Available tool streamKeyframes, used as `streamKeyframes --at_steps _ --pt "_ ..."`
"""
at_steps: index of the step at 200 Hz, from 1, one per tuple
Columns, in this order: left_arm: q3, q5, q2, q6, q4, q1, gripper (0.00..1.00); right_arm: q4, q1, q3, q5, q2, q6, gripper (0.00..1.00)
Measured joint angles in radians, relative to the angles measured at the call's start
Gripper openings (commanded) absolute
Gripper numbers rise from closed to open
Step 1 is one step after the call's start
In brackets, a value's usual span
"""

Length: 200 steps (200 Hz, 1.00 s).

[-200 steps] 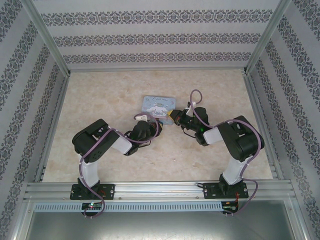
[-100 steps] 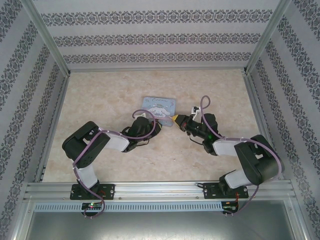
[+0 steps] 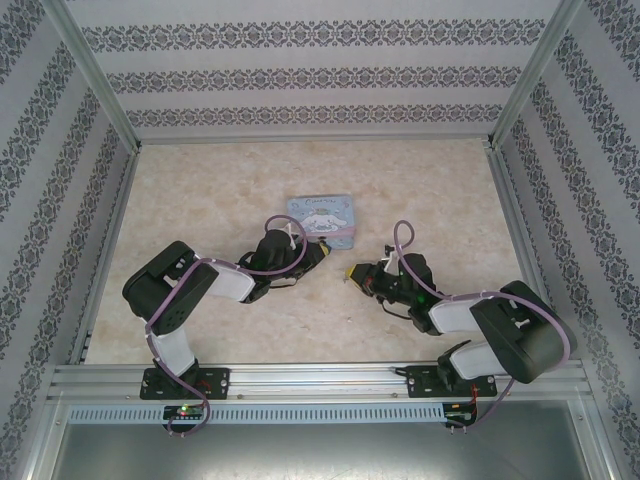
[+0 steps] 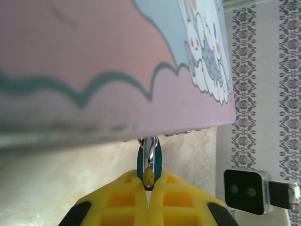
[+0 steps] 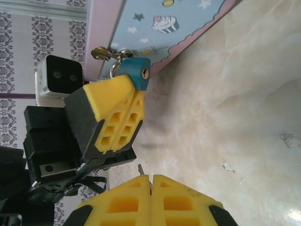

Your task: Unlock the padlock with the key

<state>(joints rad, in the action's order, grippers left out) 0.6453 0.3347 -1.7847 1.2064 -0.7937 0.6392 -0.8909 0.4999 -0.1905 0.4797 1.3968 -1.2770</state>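
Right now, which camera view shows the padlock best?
Right wrist: the padlock shows its blue body, keyhole and shackle, hanging at the tin. Left wrist sees it edge-on, a thin sliver below the tin. Top external: too small to make out.

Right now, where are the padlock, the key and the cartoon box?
padlock (image 5: pixel 136 71): right wrist view, on its blue body.
key (image 5: pixel 140 168): right wrist view, on its thin metal tip.
cartoon box (image 3: pixel 318 210): top view, on its picture lid.

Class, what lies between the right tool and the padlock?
Right wrist view: the left tool, clamped on the padlock, then bare tabletop before the right tool.
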Motion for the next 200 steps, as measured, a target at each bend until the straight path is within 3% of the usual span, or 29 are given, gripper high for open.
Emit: streamKeyframes --at_steps 89,200 --pt "-0.043 0.04 0.0 0.076 -0.079 -0.002 0.0 -0.029 0.015 -0.037 -0.091 0.08 -0.046 0.0" --pt "-0.048 0.056 0.0 0.112 -0.135 -0.006 0.0 -0.116 0.015 -0.092 -0.102 0.206 -0.087 0.0"
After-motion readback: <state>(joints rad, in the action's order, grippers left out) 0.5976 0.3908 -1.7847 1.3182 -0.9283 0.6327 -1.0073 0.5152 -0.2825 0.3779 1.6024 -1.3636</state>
